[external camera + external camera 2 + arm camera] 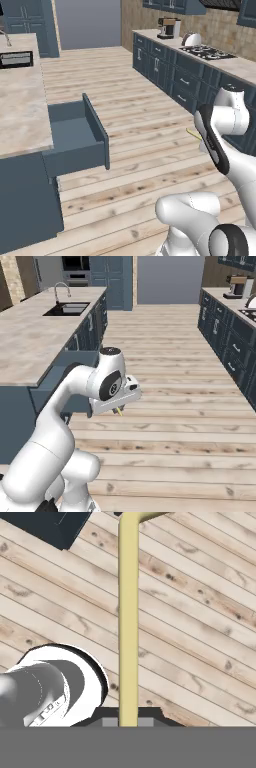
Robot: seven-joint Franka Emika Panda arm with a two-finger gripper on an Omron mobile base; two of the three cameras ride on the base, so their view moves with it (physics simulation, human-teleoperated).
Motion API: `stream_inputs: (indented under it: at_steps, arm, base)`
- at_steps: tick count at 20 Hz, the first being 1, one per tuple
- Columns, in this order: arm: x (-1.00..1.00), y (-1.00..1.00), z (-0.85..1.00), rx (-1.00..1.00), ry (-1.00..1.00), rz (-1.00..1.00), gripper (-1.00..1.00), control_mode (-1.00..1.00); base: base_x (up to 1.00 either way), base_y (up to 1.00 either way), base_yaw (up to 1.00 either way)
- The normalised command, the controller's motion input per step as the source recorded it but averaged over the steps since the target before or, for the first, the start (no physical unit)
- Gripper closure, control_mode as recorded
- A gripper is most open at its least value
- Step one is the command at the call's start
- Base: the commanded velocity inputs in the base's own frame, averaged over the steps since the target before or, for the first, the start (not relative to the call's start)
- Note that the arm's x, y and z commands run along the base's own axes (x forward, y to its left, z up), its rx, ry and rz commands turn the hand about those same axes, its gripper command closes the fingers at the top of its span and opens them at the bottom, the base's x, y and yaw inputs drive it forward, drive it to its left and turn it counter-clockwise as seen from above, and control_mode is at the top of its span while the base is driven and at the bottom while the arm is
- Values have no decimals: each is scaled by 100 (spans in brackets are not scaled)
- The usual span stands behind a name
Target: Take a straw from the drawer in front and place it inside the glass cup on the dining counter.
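Note:
My gripper (128, 719) is shut on the straw (128, 612), a pale yellow-green stick that runs straight up the hand view over the wooden floor. A short end of the straw (193, 134) pokes out left of the hand, and the straw's tip (118, 411) shows under the hand. The drawer (75, 132) stands pulled open out of the dining counter (20, 100), to the left of the arm, and looks empty. The same drawer (52, 381) shows partly behind the arm, and its dark corner (65, 527) appears in the hand view. The glass cup is out of view.
A sink with a faucet (66, 306) is set in the dining counter (30, 341). The wall counter on the right carries a stove (207, 51), a kettle (192, 39) and a coffee machine (168, 27). Open wooden floor (175, 381) lies between the counters.

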Motion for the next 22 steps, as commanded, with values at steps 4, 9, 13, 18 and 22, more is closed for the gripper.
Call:
stream_inputs:
  at_steps: [4, 9, 13, 18, 22]
  arm:
    - [0, 0, 0, 0, 0, 0, 100, 100]
    - [0, 0, 0, 0, 0, 0, 100, 100]
    - [0, 0, 0, 0, 0, 0, 100, 100]
    - [0, 0, 0, 0, 0, 0, 100, 100]
    - [0, 0, 0, 0, 0, 0, 100, 100]
  base:
    - [-5, -1, -61]
    - [0, 0, -46]
    - [2, 0, -38]
    - [14, -2, -9]
    - [3, -23, 30]
